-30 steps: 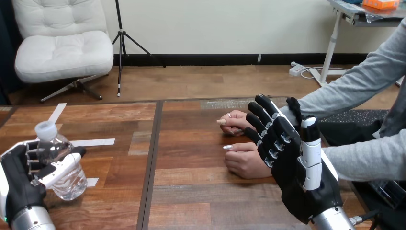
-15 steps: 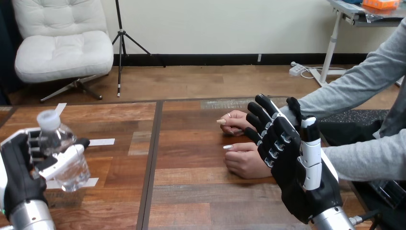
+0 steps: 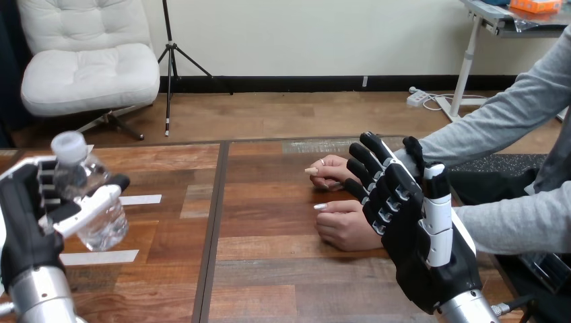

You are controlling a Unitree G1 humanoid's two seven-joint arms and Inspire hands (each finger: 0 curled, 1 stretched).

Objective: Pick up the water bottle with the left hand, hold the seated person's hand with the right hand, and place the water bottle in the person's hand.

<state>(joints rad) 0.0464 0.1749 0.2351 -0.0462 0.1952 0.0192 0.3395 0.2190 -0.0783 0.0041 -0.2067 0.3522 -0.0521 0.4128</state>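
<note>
One water bottle (image 3: 101, 225) near-upright, cap up | left hand (image 3: 27, 219) clasps it | right hand (image 3: 421, 259) fingers (image 3: 376, 165) straight

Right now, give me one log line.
left robot hand: shut on water bottle | right robot hand: open, beside person's hands, not holding | handover: pending

Bright, even light w/ soft shadows.

bottle (image 3: 91, 195): clear, white cap | hands (image 3: 411, 222): black, white shells | table (image 3: 269, 222): brown wood, white tape strips (image 3: 99, 257) | sleeve (image 3: 518, 222): grey
</note>
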